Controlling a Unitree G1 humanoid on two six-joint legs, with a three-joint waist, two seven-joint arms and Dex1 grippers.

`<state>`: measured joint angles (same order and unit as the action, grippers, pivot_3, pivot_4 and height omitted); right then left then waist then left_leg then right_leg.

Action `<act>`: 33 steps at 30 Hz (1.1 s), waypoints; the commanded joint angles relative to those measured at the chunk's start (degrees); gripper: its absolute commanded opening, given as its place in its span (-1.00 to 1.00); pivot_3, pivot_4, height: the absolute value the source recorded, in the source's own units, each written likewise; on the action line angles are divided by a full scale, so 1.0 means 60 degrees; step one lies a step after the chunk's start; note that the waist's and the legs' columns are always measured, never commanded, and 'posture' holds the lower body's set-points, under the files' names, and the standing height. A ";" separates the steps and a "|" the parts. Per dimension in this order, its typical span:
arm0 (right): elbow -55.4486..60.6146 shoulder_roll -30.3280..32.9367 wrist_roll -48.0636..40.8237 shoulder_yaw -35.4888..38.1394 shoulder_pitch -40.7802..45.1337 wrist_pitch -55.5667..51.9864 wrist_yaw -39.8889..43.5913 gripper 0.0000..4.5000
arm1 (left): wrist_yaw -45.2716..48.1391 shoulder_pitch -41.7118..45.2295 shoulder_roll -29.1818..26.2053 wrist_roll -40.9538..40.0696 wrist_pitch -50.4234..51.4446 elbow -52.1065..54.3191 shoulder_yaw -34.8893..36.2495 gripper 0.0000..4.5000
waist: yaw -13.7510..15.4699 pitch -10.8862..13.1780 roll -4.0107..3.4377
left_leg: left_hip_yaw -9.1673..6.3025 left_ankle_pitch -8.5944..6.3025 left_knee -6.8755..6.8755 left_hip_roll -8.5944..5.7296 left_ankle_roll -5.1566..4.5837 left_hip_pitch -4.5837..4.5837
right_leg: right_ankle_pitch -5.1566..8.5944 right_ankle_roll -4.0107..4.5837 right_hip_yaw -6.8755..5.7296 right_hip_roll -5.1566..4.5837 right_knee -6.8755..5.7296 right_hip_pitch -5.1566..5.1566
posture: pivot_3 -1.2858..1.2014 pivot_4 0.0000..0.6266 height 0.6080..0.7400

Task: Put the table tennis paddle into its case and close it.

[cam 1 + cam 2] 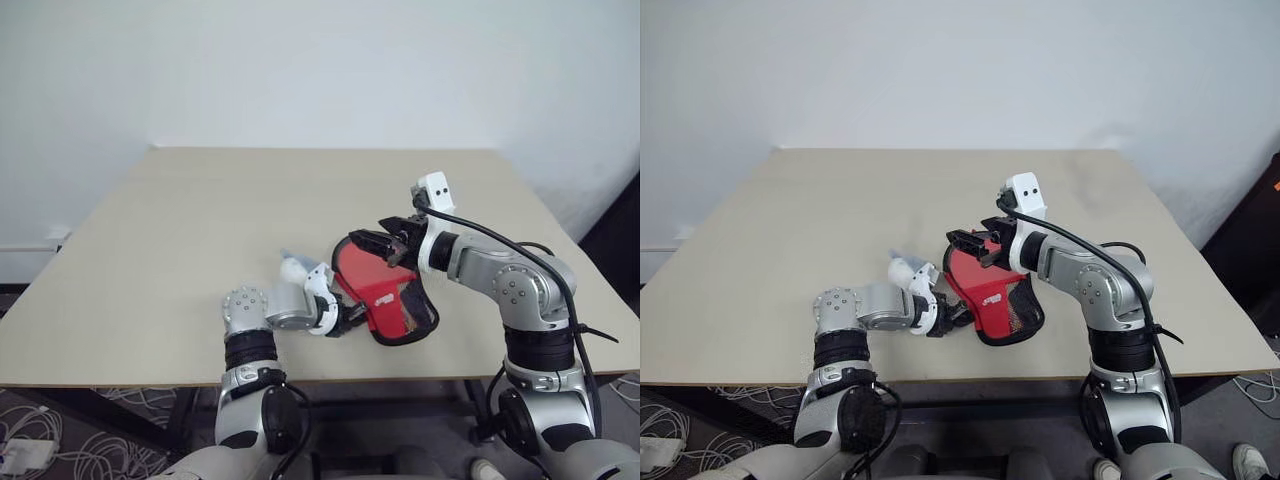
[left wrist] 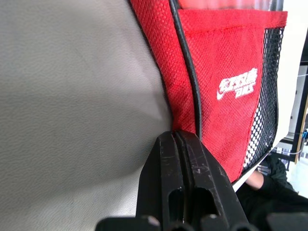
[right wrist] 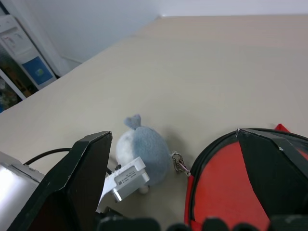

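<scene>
So we're looking down at a beige table (image 1: 180, 260), and going from the left side of the frame: our left pincer (image 1: 347, 316) sits low near the front edge, just left of centre, with its two black fingers (image 2: 180, 187) pressed tight together, pinched on the lower-left edge of the case (image 1: 385, 290) right by the black trim. Just above that wrist there's a little pale blue-and-white plush thing (image 3: 144, 149) lying on the table, and in the right wrist view it looks hooked to the case by a small metal clasp (image 3: 179, 163). The case itself is around the middle of the frame, slightly right, red side up with the white logo (image 2: 237, 83) and the mesh patch (image 2: 264, 96) showing, its mouth tilted up toward the upper left. Further right, our right pincer (image 1: 392, 240) comes in at the case's upper edge with its fingers spread wide, one finger over the opening of the case. We can't tell whether the paddle is inside.
</scene>
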<state>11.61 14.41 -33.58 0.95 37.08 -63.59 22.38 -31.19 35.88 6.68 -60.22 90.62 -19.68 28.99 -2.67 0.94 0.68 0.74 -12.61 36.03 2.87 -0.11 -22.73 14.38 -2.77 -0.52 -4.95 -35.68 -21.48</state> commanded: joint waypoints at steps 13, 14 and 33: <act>0.0036 -0.0087 -0.0021 -0.0056 0.0430 0.0291 0.0089 1.00 | -0.0583 -0.1030 -0.1821 -0.3512 0.0198 0.0329 -0.2457 -0.83 | -0.0002 0.0011 -0.0001 | 0.0004 0.0022 -0.0005 -0.0019 -0.0037 -0.0154 | -0.0009 -0.0002 0.0045 0.0008 -0.0025 -0.0141 | 0.03 -1.00 1.00; 0.0029 -0.0093 -0.0018 -0.0070 0.0432 0.0301 0.0090 1.00 | -0.0543 -0.0999 -0.1723 -0.3501 0.0153 0.0290 -0.2397 -0.76 | -0.0002 0.0012 -0.0002 | 0.0004 0.0022 -0.0003 -0.0019 -0.0038 -0.0153 | -0.0009 -0.0002 0.0045 0.0009 -0.0025 -0.0139 | 0.03 -1.00 1.00; 0.0151 -0.0162 -0.0022 -0.0160 0.0341 0.0322 0.0041 1.00 | -0.0590 -0.0681 -0.0478 -0.2597 -0.1376 -0.0556 -0.1401 0.52 | 0.0439 0.0014 -0.0005 | -0.0002 0.0040 0.0043 -0.0052 -0.0061 -0.0144 | -0.0012 0.0000 0.0066 0.0002 -0.0017 -0.0120 | 0.03 -1.00 1.00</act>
<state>10.78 13.70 -33.27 -0.70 37.74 -62.63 22.66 -32.08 32.11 3.29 -79.61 85.79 -21.20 20.18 -0.03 1.02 0.64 0.73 -12.37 36.30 2.54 -0.48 -23.59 14.30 -2.77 -0.10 -4.94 -35.78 -22.20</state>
